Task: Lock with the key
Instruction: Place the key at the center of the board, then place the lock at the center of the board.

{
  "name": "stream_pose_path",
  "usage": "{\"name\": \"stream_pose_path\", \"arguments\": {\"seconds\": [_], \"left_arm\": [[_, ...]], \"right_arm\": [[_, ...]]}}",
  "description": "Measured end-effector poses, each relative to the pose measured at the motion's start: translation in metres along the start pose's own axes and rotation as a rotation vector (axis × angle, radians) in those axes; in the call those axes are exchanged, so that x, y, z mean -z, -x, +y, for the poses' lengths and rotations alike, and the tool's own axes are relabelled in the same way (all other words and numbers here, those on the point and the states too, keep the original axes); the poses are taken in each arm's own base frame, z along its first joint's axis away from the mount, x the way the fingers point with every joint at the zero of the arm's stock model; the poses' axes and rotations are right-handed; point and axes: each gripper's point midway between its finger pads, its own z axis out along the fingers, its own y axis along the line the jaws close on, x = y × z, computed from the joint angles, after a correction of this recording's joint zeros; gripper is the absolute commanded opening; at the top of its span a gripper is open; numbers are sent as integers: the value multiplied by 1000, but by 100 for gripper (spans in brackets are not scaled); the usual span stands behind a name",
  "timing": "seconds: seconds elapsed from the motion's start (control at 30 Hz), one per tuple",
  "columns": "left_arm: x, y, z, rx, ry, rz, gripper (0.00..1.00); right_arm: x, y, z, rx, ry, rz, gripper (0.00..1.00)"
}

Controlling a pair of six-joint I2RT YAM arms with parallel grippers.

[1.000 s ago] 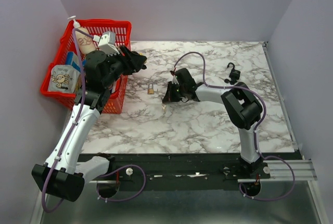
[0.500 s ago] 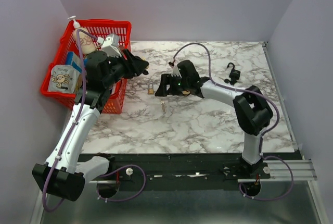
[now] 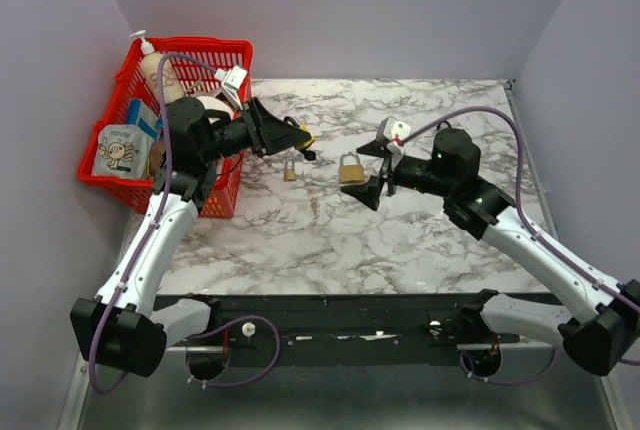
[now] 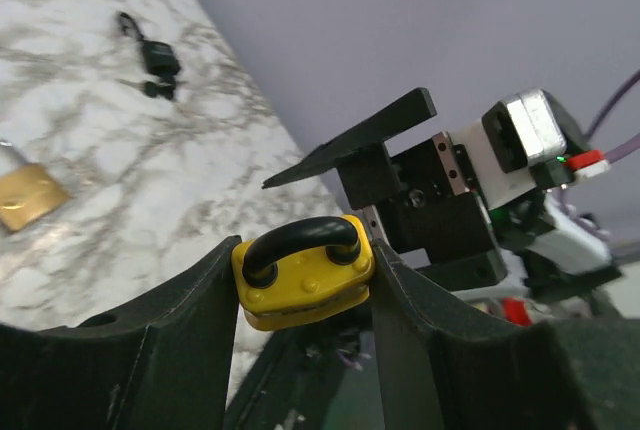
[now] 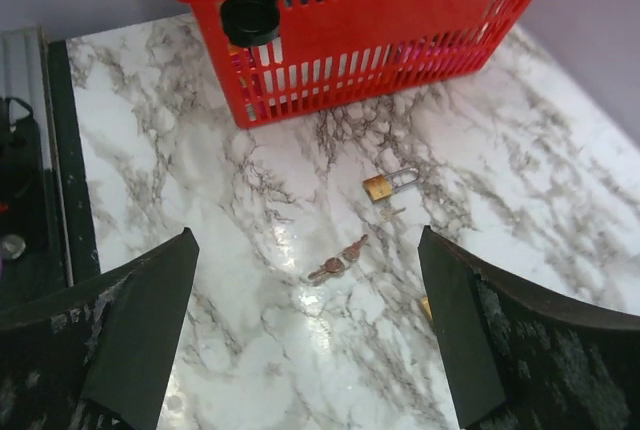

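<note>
My left gripper (image 3: 298, 139) is shut on a yellow padlock with a black shackle (image 4: 300, 285), held above the table near the basket; the same yellow padlock (image 3: 305, 142) shows in the top view. A pair of keys (image 3: 315, 206) lies on the marble, also seen as keys (image 5: 338, 258) below my right gripper (image 5: 305, 245). That right gripper (image 3: 369, 172) hangs open and empty, just right of a large brass padlock (image 3: 351, 168). A small brass padlock (image 3: 289, 170) lies left of it, and the right wrist view shows this small padlock (image 5: 390, 185) with a small key beside it.
A red basket (image 3: 228, 190) full of items stands at the back left, its wall (image 5: 400, 40) to the left of the keys. A black padlock (image 4: 150, 50) with its key lies on the far right of the marble, behind the right arm.
The right gripper opened, left the large brass padlock on the table, and drew back to the right and up. The left gripper reached out to the right with the yellow padlock.
</note>
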Motion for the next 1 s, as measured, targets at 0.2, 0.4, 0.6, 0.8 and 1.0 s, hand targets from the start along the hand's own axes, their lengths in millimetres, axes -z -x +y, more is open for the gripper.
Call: {"name": "stream_pose_path", "arguments": {"seconds": [0.2,0.4,0.6,0.8,1.0], "left_arm": [[0,-22,-34,106,-237,137,0],[5,-48,-71,89,-400,284,0],[13,-73,-98,49,-508,394,0],[12,-86,-101,64,-536,454,0],[9,-91,-99,84,-536,471,0]], "right_arm": [[24,30,18,251,48,-124,100],[21,47,38,346,106,-186,100],[16,66,70,414,179,-264,100],[21,82,80,440,177,-316,91],[26,94,81,443,167,-347,69]]}}
